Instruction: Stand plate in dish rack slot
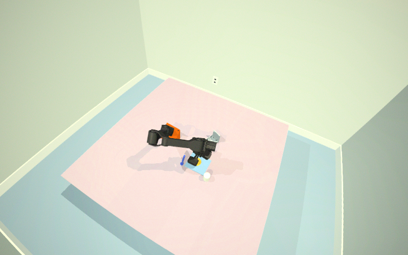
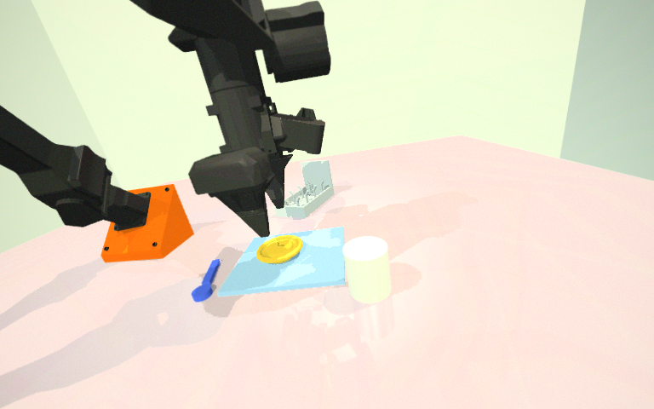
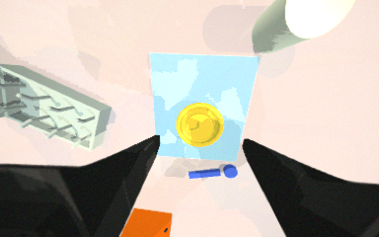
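Note:
A round yellow plate point(image 1: 198, 161) point(image 2: 278, 250) point(image 3: 199, 124) lies flat on the light blue board point(image 1: 202, 170) point(image 2: 323, 277) point(image 3: 202, 74). My gripper point(image 2: 272, 221) point(image 3: 200, 140) is open and empty, pointing down above the plate and board, with a fingertip on either side of the plate in the wrist view. The pale grey-green dish rack point(image 1: 214, 137) point(image 2: 302, 210) point(image 3: 103, 125) stands beyond the board, with thin rails in its tray and a tall panel at its far end; the arm partly covers it in the top view.
A cream cylinder point(image 1: 206, 176) point(image 2: 369, 272) point(image 3: 271, 32) stands at the board's near right corner. A blue spoon point(image 1: 182, 160) point(image 2: 208, 281) point(image 3: 204, 174) lies beside the board's left edge. The orange arm base point(image 1: 175, 133) point(image 2: 173, 231) point(image 3: 148, 224) is behind the spoon.

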Robot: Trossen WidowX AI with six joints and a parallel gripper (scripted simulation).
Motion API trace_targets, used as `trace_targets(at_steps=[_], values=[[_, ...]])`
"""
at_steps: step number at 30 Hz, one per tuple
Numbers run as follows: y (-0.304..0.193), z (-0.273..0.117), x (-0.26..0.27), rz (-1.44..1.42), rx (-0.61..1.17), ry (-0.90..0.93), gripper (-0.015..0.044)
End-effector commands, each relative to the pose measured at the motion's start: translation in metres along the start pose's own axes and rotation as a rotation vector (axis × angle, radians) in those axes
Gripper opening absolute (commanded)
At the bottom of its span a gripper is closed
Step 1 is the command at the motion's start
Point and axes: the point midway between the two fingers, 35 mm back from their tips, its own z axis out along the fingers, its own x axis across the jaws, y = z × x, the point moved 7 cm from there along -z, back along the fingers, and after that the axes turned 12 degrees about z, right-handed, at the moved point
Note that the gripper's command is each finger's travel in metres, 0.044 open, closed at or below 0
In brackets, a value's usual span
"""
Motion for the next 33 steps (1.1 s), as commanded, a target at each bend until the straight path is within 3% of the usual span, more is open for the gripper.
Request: trace_targets(at_steps=[1, 31, 33], values=[[-0.001, 0.007, 0.0, -0.006, 0.004, -0.005, 0.04], [-0.002, 0.052, -0.001, -0.005, 0.004, -0.009, 0.04], [-0.002, 0.052, -0.001, -0.005, 0.004, -0.009, 0.0353]])
